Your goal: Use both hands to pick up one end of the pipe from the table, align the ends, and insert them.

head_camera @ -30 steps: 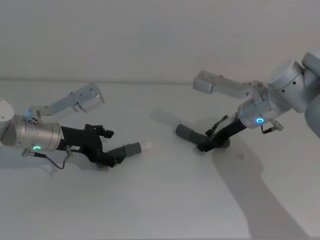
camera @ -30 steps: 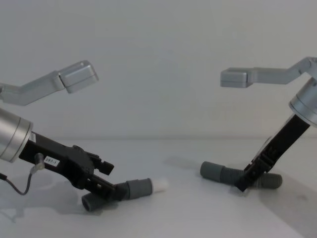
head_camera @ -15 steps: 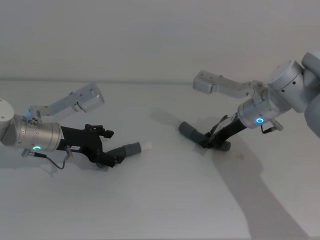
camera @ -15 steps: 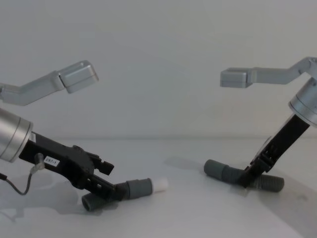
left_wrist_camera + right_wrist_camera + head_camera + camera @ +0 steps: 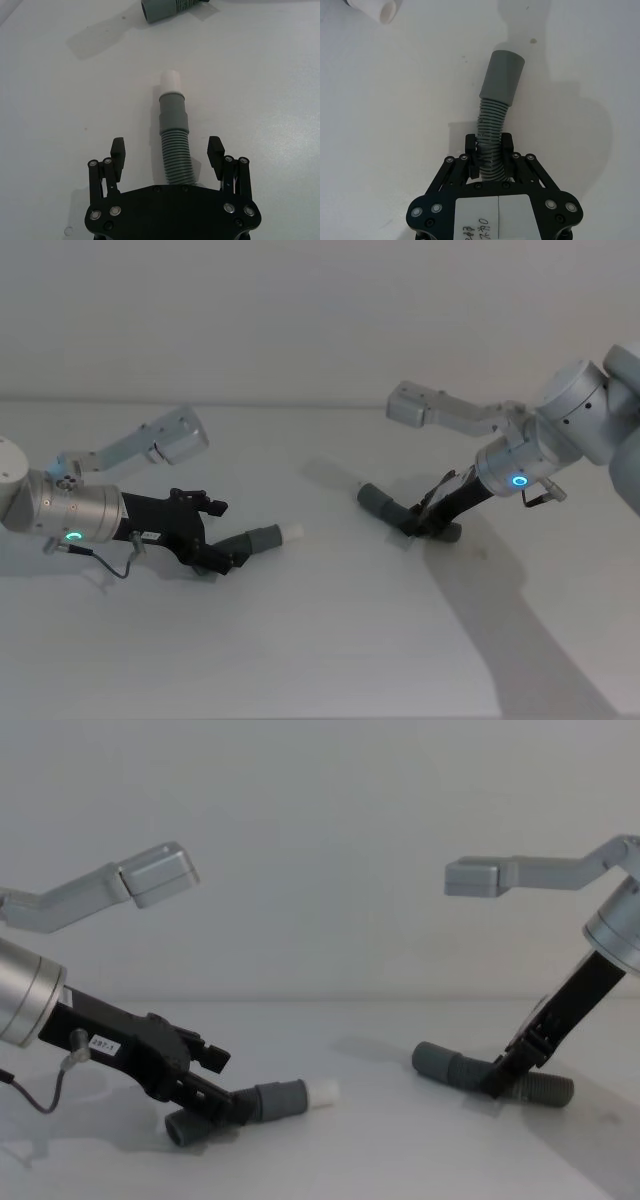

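Observation:
Two pieces of the pipe lie on the white table (image 5: 320,640). The left piece (image 5: 262,537) has a grey cuff and a white tip (image 5: 322,1095). My left gripper (image 5: 215,560) is open, and its fingers (image 5: 118,150) stand on either side of the corrugated hose (image 5: 175,145) without touching it. The right piece (image 5: 372,498) ends in a plain grey cuff (image 5: 502,75) that points toward the left piece. My right gripper (image 5: 418,527) is shut on its corrugated middle (image 5: 489,132), low at the table. Its far end (image 5: 545,1088) rests behind the gripper.
Both silver-grey arms reach in from the sides, with an elbow link (image 5: 165,440) above the left one and another elbow link (image 5: 425,405) above the right. Bare table lies between the two cuffs and toward the front edge.
The right gripper has closed on its hose piece, and the piece's plain cuff has moved slightly back and up. The left arm and its piece have not moved.

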